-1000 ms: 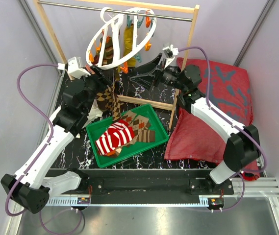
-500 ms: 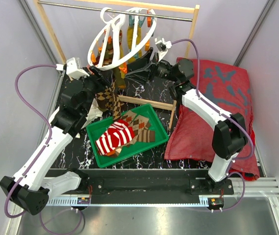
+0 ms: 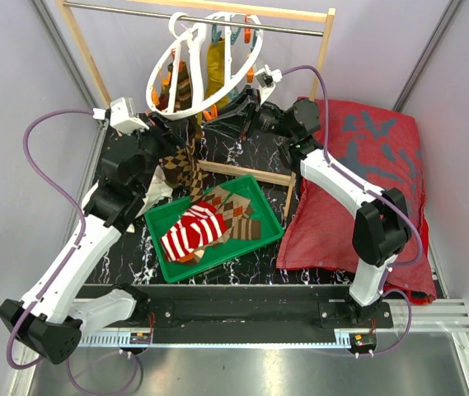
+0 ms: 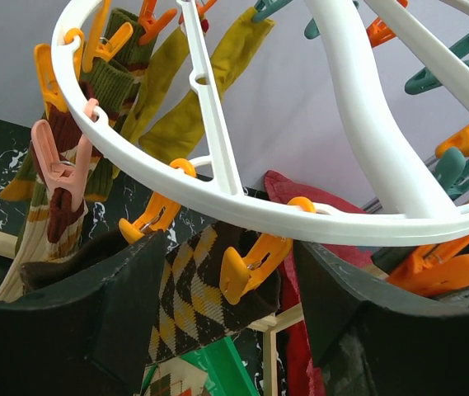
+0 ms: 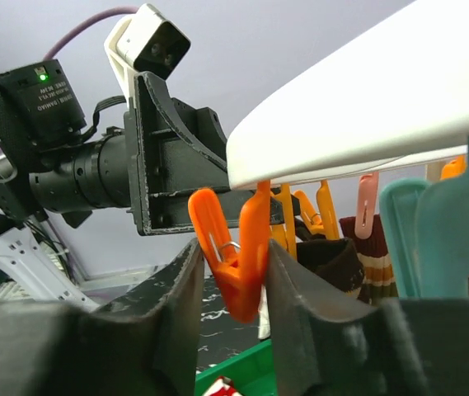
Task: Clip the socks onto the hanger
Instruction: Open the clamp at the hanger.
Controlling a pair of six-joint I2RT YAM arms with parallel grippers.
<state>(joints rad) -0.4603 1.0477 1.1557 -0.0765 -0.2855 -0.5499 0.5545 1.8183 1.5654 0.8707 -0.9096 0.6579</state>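
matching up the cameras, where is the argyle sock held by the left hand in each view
top external: argyle sock hangs left of centre, above the green tray.
left wrist: bottom centre, between the fingers.
right wrist: cannot tell; perhaps the dark bit right of the orange clip.
shared landmark: white hanger ring.

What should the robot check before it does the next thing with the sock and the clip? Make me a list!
1. The argyle sock is held by the left gripper: ok.
2. The right gripper has fingers on both sides of the orange clip: ok.
3. That clip's mouth is open: cannot tell.
4. Sock inside that clip: not ok, none shows there.
5. The hanger is hooked on the rod: ok.
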